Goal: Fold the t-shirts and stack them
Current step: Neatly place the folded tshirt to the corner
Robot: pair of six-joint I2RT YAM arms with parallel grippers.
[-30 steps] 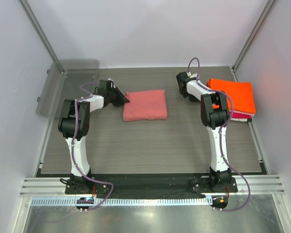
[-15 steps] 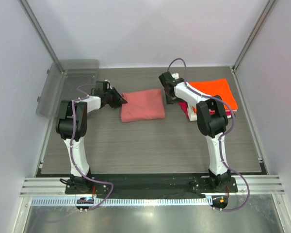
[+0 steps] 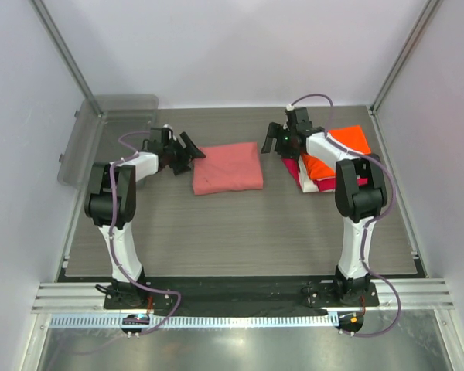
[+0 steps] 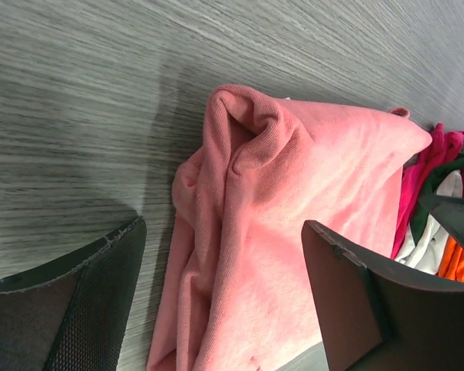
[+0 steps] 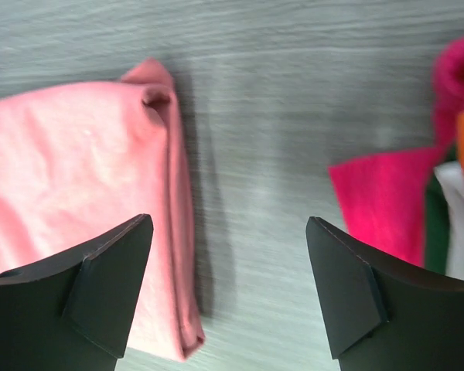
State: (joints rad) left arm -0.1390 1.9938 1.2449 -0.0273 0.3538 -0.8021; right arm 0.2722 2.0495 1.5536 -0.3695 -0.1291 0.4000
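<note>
The folded salmon-pink t-shirt (image 3: 228, 168) lies mid-way across the surface (image 3: 240, 232), near the pile of orange, white and magenta t-shirts (image 3: 352, 140) to its right. Both my tools gape open and hold nothing: my left tool (image 3: 192, 148) at the shirt's left edge, my right tool (image 3: 274, 143) over the gap between shirt and pile. If I pinch only the top layer, I judge the fold would spill open on lifting, and a careless right reach could drag the pile askew.
</note>
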